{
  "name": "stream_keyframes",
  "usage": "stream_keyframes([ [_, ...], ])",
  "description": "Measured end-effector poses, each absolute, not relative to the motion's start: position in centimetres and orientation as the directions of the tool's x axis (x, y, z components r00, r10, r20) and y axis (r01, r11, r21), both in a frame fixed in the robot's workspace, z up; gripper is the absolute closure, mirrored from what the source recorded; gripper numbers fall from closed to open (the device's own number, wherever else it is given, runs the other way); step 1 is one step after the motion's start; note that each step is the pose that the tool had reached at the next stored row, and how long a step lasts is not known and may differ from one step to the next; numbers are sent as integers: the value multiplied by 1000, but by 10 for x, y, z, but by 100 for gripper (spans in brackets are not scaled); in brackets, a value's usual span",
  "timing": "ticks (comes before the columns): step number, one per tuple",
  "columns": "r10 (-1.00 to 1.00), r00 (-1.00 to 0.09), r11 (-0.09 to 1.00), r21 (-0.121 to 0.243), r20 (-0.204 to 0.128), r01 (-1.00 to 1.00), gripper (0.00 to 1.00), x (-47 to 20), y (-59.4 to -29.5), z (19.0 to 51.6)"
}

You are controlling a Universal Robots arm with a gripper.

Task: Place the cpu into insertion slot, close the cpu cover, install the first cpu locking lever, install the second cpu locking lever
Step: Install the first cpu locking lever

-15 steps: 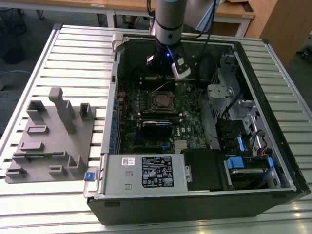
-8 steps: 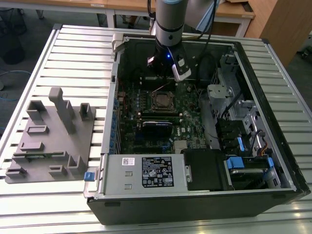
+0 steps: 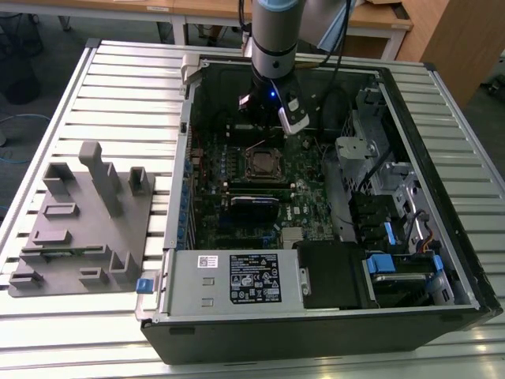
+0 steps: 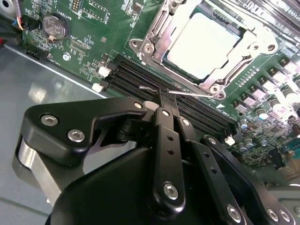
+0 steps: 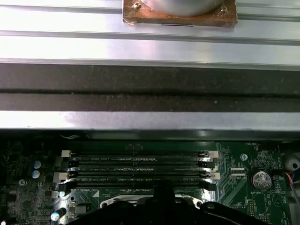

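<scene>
Slatted aluminium table (image 3: 118, 87). Open PC case (image 3: 316, 335) lies on its side, centre towards exterior view's right. Grey moulded fixture (image 3: 79, 229) sits flat just beside it, exterior view's left.

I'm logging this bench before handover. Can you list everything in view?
slatted table: one, silvery, under everything
computer case: one, black, open, lying on the table
fixture tray: one, grey, on the table at the exterior view's left of the case
circuit board: one, green, inside the case
cpu: one, silvery-grey, showing through the cover's cut-out
cpu cover: one, silvery frame, lying down around the cpu
memory slots: four, black, beside the cpu
coin battery: one, silvery, on the board
power supply: one, silvery with a label, at the case's near edge
gripper: one, black, over the memory slots
arm: one, grey and blue, above the case
</scene>
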State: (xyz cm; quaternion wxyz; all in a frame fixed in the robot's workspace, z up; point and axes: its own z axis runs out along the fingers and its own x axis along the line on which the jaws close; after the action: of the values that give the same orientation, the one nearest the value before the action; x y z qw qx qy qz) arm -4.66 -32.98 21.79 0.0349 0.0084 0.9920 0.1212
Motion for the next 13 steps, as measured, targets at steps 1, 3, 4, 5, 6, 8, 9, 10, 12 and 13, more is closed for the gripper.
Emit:
stream_keyframes([
  [1,25,-997,970,241,-67,8,90,-47,-329,218],
  [3,25,-997,970,241,-67,8,90,-47,-329,217],
  [4,25,-997,970,241,-68,8,90,-47,-329,217],
  [5,25,-997,971,241,-68,8,90,-47,-329,216],
  [6,25,-997,971,240,-68,8,90,-47,-329,216],
  [8,25,-997,972,236,-69,8,90,-47,-329,213],
  [9,25,-997,972,234,-69,8,90,-47,-329,212],
  [10,25,-997,972,233,-70,8,90,-47,-329,211],
  [12,24,-997,973,231,-71,7,90,-47,-329,210],
  [13,24,-997,973,231,-71,7,90,-47,-329,209],
])
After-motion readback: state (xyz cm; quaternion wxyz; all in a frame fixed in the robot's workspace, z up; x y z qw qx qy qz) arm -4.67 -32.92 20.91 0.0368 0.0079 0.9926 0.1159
